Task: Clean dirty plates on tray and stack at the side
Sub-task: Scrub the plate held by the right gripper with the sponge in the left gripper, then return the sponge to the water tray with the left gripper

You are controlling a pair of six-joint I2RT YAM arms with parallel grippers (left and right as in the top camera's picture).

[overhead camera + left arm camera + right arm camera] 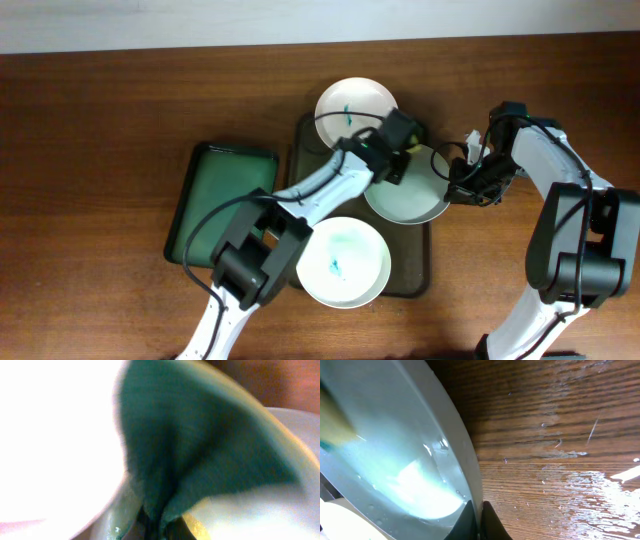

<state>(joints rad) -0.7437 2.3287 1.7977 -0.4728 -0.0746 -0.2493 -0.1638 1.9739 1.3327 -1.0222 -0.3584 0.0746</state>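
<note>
Around the middle of the brown wooden tabletop (100, 120), slightly toward its far edge: a large dark olive-brown rectangular tray (417, 272) with a raised rim. Just beside it, toward the left edge: a smaller bright green tray (222, 195).

On the dark tray, three round white shallow plates. Toward the far edge, the far plate (355, 108): overhangs the tray's rim, bears a teal-blue smear at its centre. Toward the near edge, the near plate (345, 262): bears a like smear in the middle, juts a little past the tray's rim. Between them, the middle plate (410, 195): pokes out past the tray's rim toward the right edge, looks wet and glossy in the right wrist view.

At that outer rim, the right gripper (477, 512): pinches the middle plate, one dark finger on each face. Over the plate's far part, the left gripper (405, 140): appears clamped on a yellow sponge (200, 450) with a green scouring face, presses it against the plate.
</note>
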